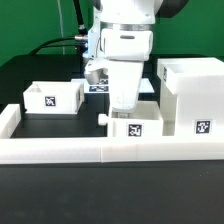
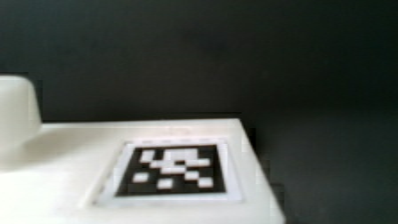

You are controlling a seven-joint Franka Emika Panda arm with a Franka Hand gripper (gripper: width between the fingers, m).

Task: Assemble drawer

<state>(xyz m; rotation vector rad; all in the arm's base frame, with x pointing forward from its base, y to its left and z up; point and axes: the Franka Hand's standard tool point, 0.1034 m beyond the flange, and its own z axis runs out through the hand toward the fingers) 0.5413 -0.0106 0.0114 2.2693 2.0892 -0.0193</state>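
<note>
Reaching down into the middle tray (image 1: 138, 127), fingers (image 1: 121, 101) stand beside the housing (image 1: 190, 95).

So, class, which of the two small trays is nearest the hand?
The tray by the front wall, beside the housing: the hand reaches down into it. The other tray stands apart at the exterior view's left.

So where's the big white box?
In the exterior view, the drawer housing stands on that view's right, behind the low white wall, just beside the small tray in the middle.
</note>
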